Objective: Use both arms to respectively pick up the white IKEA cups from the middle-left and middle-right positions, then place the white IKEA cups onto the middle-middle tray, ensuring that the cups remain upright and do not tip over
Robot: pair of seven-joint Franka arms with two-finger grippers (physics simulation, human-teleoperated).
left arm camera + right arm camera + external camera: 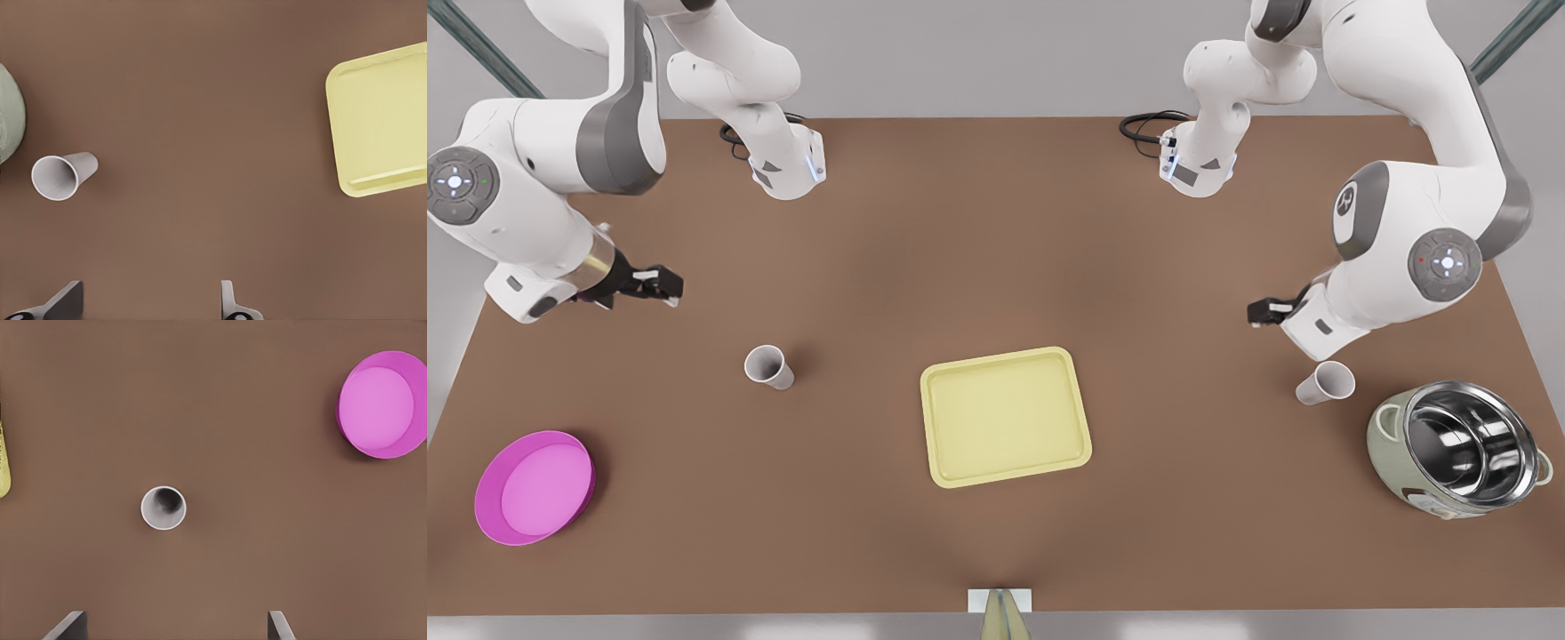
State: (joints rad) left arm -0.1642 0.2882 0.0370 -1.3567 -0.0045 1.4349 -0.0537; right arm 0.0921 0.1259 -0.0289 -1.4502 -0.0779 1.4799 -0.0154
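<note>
White cups both stand upright on the brown table (pixel 996 222), each apart from its gripper. Right gripper (pixel 660 284), on the front view's left, hangs above the table with fingers (pixel 67 627) spread wide; right cup (pixel 768 366) sits ahead of the jaws, roughly centred between them, near the pink bowl (pixel 534 487). Left gripper (pixel 1263 311), on the front view's right, also has fingers (pixel 230 303) wide; left cup (pixel 1325 383) lies off to one side, beside the pot (pixel 1458 462). Yellow tray (pixel 1006 416) lies midway between the cups.
</note>
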